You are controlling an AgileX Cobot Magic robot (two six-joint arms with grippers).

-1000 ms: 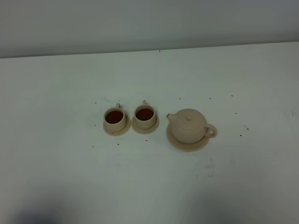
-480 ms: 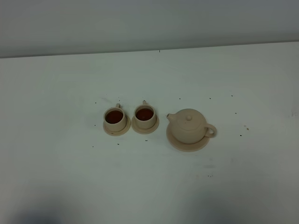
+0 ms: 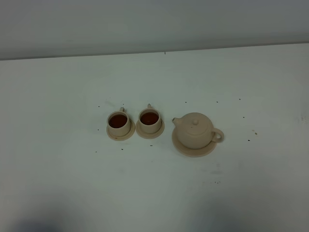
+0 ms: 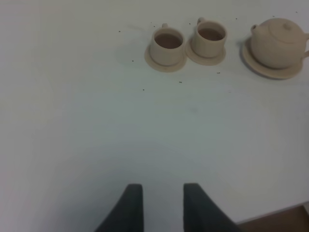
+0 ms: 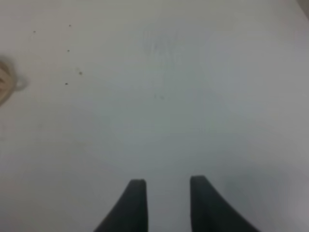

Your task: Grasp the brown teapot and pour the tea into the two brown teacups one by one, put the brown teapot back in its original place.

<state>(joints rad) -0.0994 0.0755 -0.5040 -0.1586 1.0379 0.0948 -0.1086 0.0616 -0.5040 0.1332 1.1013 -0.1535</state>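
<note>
The brown teapot (image 3: 195, 130) stands upright on its wide saucer (image 3: 183, 147), the original place, right of centre; it also shows in the left wrist view (image 4: 277, 43). Two brown teacups (image 3: 118, 123) (image 3: 149, 120) sit on small saucers to its left, each holding reddish-brown tea (image 3: 118, 120). Neither arm appears in the exterior high view. My left gripper (image 4: 162, 189) is open and empty, well back from the cups (image 4: 167, 46) (image 4: 210, 37). My right gripper (image 5: 167, 186) is open over bare table, with only the teapot's handle (image 5: 13, 83) at the picture's edge.
The white table (image 3: 154, 188) carries small dark specks around the tea set. A grey wall runs along its far edge (image 3: 164, 50). The table's near edge shows in the left wrist view (image 4: 285, 217).
</note>
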